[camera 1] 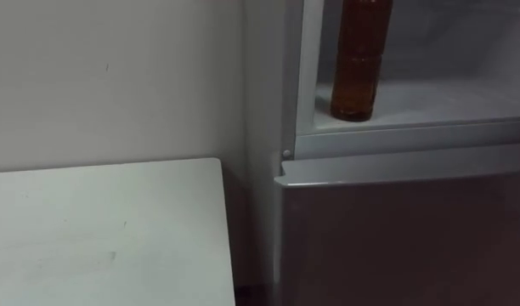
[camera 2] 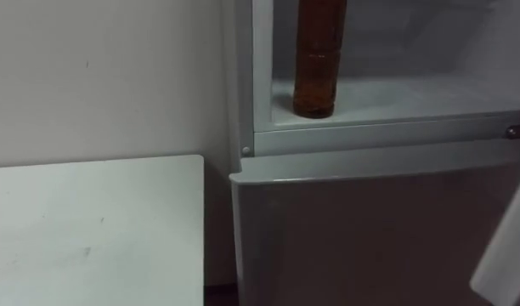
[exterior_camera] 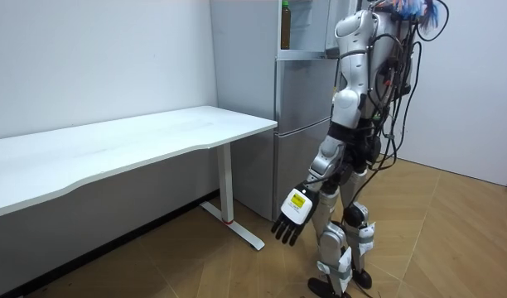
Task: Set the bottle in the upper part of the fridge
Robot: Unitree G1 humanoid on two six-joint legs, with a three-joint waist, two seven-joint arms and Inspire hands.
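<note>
A brown bottle (camera 1: 360, 59) stands upright on the white shelf (camera 1: 447, 102) of the open upper fridge compartment, near its left wall; neither hand touches it. In the room view the bottle (exterior_camera: 285, 25) shows at the top of the grey fridge (exterior_camera: 299, 124). I stand upright right in front of the fridge. My left hand (exterior_camera: 291, 217) hangs low beside my thigh with straight fingers, holding nothing.
The lower fridge door (camera 1: 404, 238) is shut below the shelf. A white table (camera 1: 107, 229) stands against the wall just left of the fridge. A pale blurred shape (camera 2: 506, 246) crosses the lower right corner; I cannot tell what it is. Wooden floor lies behind me.
</note>
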